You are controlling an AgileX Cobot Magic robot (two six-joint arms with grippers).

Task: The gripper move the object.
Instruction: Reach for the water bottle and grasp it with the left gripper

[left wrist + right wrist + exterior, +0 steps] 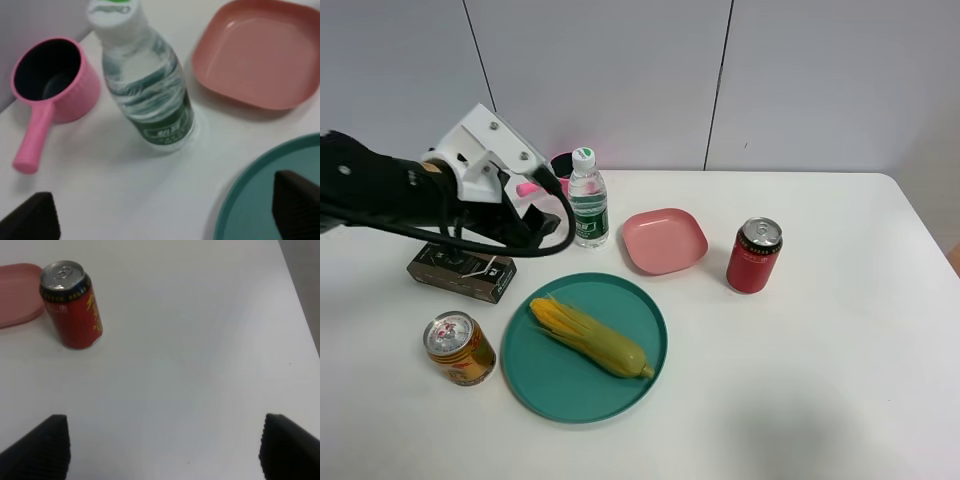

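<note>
Two things could spoil this approach, as I judge it. First, the bottle [587,200] is tall, narrow and light, so if one finger reaches it before the other, it may tip. It could then roll into the pink plate [664,240] just beside it. Second, the pink cup [55,75] stands close on the bottle's other side, with its handle pointing back toward me. A finger sweeping in on that side could catch the handle and drag the cup along. The clear plastic may also give under a hard squeeze, or slip under a weak one.

My left end effector [163,216] is spread wide and carries nothing. Its two dark tips sit low in the wrist view, one on the cup side of the bottle and one on the side of the teal plate [270,190]. The bottle stands upright on the table [840,390] ahead of the gap, apart from both tips. That view is soft, so I only guess that the tips are short of the bottle's body.

My right end effector [165,446] is also spread wide and empty. It is well apart from the bottle, over bare table beyond the red can [71,305].
</note>
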